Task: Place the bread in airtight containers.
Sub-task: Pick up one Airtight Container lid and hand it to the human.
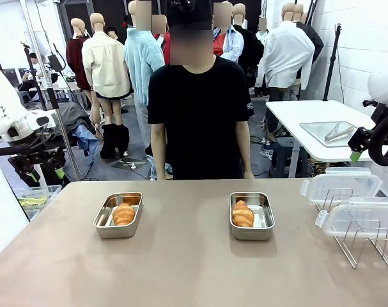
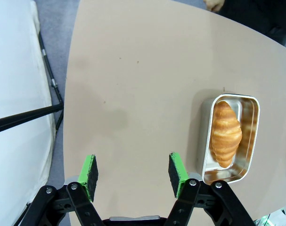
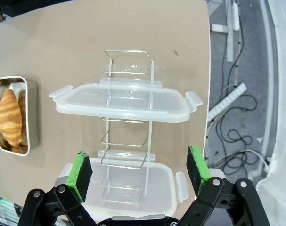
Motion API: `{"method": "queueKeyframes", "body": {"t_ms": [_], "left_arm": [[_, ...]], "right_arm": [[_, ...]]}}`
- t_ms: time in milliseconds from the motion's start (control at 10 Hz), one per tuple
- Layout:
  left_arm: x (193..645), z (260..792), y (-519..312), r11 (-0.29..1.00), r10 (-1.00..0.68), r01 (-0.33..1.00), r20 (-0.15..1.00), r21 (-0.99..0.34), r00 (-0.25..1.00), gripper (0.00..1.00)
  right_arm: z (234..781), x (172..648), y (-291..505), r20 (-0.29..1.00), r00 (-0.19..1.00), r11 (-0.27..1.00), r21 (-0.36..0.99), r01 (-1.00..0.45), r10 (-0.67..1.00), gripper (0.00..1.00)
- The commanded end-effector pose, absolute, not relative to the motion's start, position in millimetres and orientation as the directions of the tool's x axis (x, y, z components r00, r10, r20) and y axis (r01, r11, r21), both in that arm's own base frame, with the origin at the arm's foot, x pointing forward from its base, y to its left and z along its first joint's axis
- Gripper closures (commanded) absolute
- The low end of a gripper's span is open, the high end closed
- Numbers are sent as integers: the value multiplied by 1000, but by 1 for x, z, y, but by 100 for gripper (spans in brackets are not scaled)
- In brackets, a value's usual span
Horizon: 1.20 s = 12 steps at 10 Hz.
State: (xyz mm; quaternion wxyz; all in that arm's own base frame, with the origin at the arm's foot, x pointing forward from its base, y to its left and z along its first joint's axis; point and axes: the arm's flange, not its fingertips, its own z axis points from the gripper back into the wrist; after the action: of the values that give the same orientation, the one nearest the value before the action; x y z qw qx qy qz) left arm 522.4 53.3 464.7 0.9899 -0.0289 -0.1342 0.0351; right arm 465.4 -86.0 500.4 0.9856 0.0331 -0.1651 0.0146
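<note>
Two steel airtight containers stand open on the tan table, each holding one golden bread roll. The left container [image 1: 117, 233] holds a roll [image 1: 123, 213]; the right container [image 1: 251, 235] holds the other [image 1: 243, 213]. Their clear snap lids [image 1: 344, 185] [image 1: 363, 219] rest on a wire rack at the right. My left gripper [image 2: 133, 174] hovers open over bare table beside the left container [image 2: 250, 136] and its roll [image 2: 226, 133]. My right gripper [image 3: 139, 168] hangs open above the lids [image 3: 119, 101] [image 3: 128, 183], with the right container [image 3: 33, 117] and its roll [image 3: 10, 117] off to the side. Both grippers [image 1: 45, 174] [image 1: 355, 154] sit over the table's ends.
A wire rack [image 1: 366, 246] stands at the table's right edge under the lids. A person in a black shirt [image 1: 197, 109] stands at the far side. Behind on the right, a white table carries a flat metal tray [image 1: 328, 131]. Cables [image 3: 237, 132] lie on the floor.
</note>
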Motion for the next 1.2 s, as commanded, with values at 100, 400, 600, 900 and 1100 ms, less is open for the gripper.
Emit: {"method": "queueKeyframes", "body": {"t_ms": [100,400,600,900,1100], "left_arm": [[522,468,54,997,67,-55,269,-53,961,22],[522,468,54,997,67,-55,269,-53,961,22],[522,468,54,997,67,-55,269,-53,961,22],[522,468,54,997,67,-55,269,-53,961,22],[522,468,54,997,67,-55,269,-53,961,22]], "right_arm": [[502,469,-84,324,946,998,53,-24,5,0],[500,465,-86,326,945,997,60,-40,18,0],[514,453,-73,314,893,946,-66,-318,322,0],[523,423,-57,242,591,622,-77,-779,770,0],[519,398,-45,146,357,355,40,-934,923,0]]}}
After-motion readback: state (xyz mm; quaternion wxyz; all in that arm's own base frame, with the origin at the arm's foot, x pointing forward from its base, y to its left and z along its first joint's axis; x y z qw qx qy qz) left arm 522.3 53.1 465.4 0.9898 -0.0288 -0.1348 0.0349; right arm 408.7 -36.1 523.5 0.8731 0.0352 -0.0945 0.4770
